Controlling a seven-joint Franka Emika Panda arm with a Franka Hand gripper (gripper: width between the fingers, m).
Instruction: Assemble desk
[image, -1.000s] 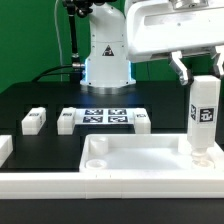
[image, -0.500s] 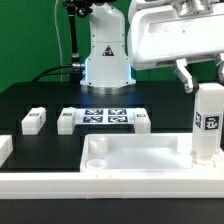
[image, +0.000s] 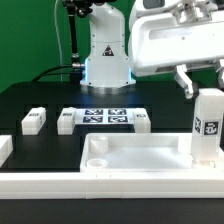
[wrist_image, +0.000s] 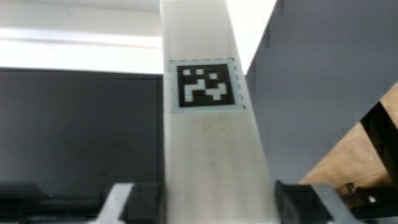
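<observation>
The white desk top (image: 135, 155), a rimmed tray, lies at the front of the black table. One white square leg (image: 208, 125) with a black-and-white tag stands upright at the tray's right end, its lower end down in the tray. My gripper (image: 207, 90) is shut on the top of this leg. In the wrist view the leg (wrist_image: 205, 90) runs straight out from between the fingers (wrist_image: 121, 203), and its tag faces the camera. My gripper (wrist_image: 199, 205) holds it with dark pads against both sides.
Three loose legs lie behind the tray: one at the exterior view's left (image: 33, 121), one (image: 68, 120) and one (image: 141, 121) flanking the marker board (image: 105, 117). Another white part (image: 4, 148) shows at the left edge. The robot base (image: 105, 60) stands at the back.
My gripper and the leg have shifted together to the exterior view's right and slightly lower, closer to the camera. The loose legs and the tray have not moved.
</observation>
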